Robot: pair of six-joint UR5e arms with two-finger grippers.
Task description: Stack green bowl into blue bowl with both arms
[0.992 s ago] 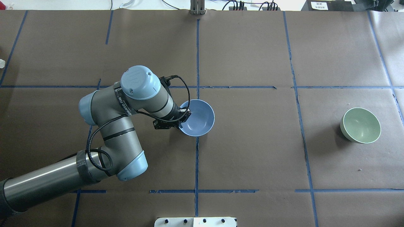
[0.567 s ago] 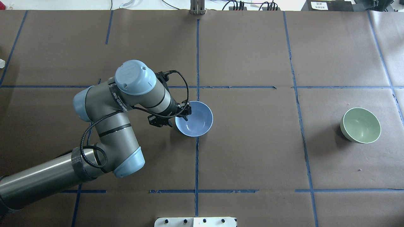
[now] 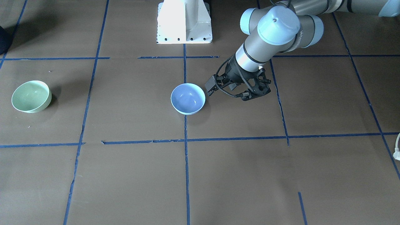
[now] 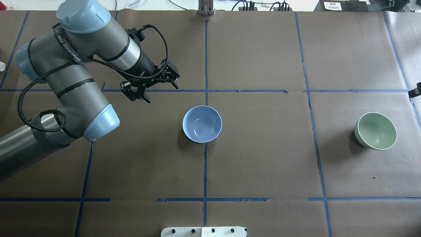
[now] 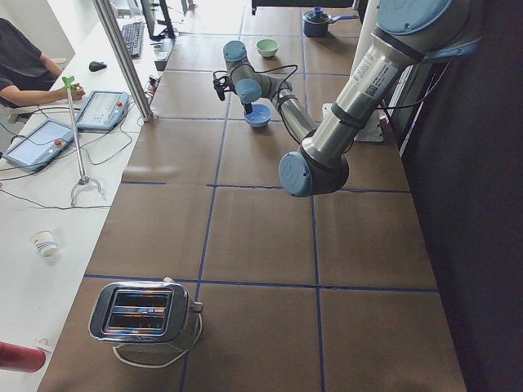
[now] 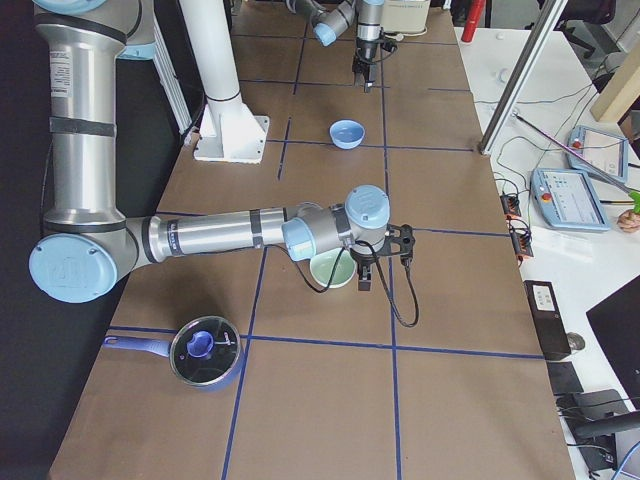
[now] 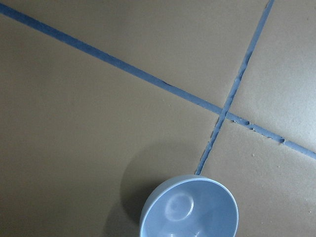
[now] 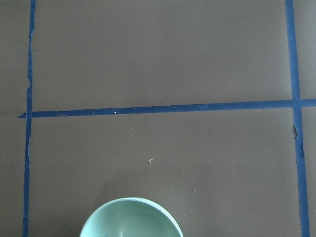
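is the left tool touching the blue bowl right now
Apart. The overhead view shows the open left tool up and to the left of the blue bowl, with bare table between them.

I work in a robotics lab: my table (image 4: 263, 158) is papered brown and gridded with blue tape (image 4: 256, 91), with teach pendants (image 5: 102, 109) and a keyboard (image 5: 131, 37) alongside.

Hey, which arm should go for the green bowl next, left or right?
Right. The right gripper hangs close beside the green bowl, whose rim shows at the bottom of the right wrist view. The left gripper is open and empty, on the far side of the blue bowl.
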